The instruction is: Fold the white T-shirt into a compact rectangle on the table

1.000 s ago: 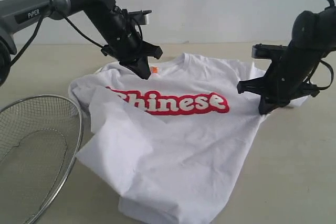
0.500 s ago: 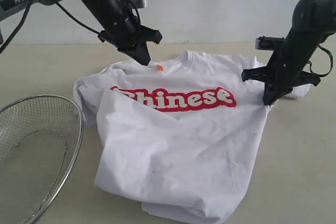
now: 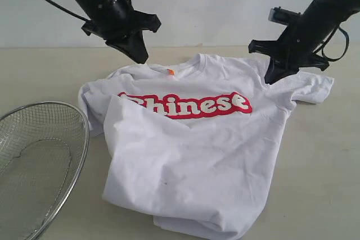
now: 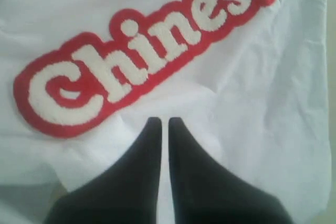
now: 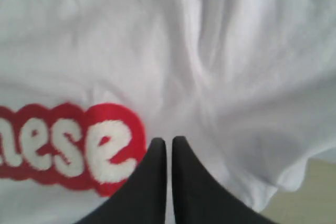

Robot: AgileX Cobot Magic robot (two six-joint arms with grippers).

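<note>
Left gripper (image 3: 140,58): jaws together, empty, off the cloth.
Right gripper (image 3: 269,78): jaws together, empty.
White T-shirt (image 3: 197,155): on table (image 3: 323,167), 5 o'clock of left gripper, 7 o'clock of right.

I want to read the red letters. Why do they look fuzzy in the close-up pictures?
Left wrist view: the print on the white T-shirt is soft but readable; the left gripper is blurred at its edges. Right wrist view: blurrier, letters smeared beside the right gripper. Exterior view: sharpest, even light, no glare, faint shadows.
</note>
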